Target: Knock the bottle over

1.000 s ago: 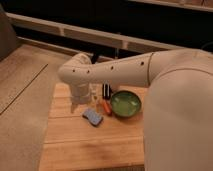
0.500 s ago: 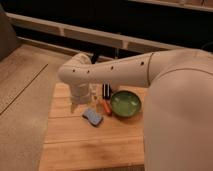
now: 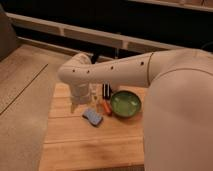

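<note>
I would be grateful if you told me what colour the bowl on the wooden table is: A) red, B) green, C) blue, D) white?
B: the bowl is plainly green. It stands on the wooden table to the right of the blue sponge in the camera view, while the claw hangs well above the table just behind and left of the sponge.

Warm, dim indoor light falls from above, brightening the white arm (image 3: 125,72) and the wooden counter (image 3: 90,145); the background is dark. The jaws, well above the counter's far left part, sit in soft shadow.
</note>
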{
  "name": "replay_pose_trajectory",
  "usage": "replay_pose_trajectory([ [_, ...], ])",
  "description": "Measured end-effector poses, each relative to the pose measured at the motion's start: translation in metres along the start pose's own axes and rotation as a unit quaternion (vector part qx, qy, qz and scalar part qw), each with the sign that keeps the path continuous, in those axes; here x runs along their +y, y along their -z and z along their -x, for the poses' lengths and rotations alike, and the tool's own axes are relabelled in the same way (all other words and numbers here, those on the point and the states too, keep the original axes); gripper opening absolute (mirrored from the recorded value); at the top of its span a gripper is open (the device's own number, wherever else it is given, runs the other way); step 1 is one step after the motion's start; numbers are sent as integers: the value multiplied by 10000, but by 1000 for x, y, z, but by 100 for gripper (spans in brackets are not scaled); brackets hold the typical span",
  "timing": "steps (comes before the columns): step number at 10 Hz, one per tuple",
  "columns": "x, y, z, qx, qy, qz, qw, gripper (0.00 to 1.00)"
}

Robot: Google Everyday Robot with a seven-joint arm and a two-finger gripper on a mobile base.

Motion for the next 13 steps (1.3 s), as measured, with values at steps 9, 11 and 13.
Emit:
replay_pose_trajectory([
  [9,-60,-35,87,304,281,-553,9976,65],
  [11,-85,-60,90,691,49,-591,9958,65],
  [13,-108,-76,101,881,-124,-676,9937,65],
])
